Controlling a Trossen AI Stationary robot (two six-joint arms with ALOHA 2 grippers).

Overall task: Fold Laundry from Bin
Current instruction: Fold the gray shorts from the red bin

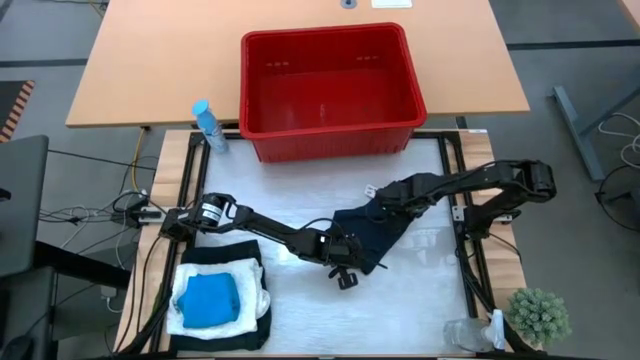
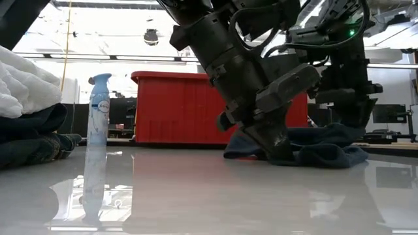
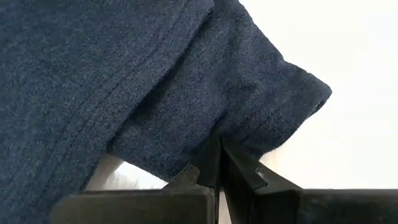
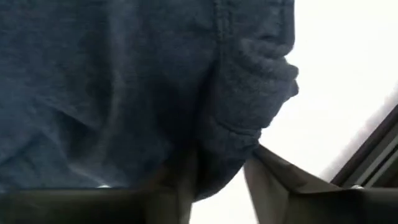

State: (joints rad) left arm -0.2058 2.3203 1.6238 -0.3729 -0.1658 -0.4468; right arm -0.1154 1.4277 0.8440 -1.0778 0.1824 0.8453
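Both grippers at a dark garment on the white tabletop.
The left gripper, fingers pressed together, pinches the dark garment's hem. The right gripper stands partly spread with a fold of the same cloth between its fingers. The empty red bin sits behind; folded laundry lies stacked near the left arm.

The dark garment runs past the wrist views' edges. In the low view an arm hides part of the bin.
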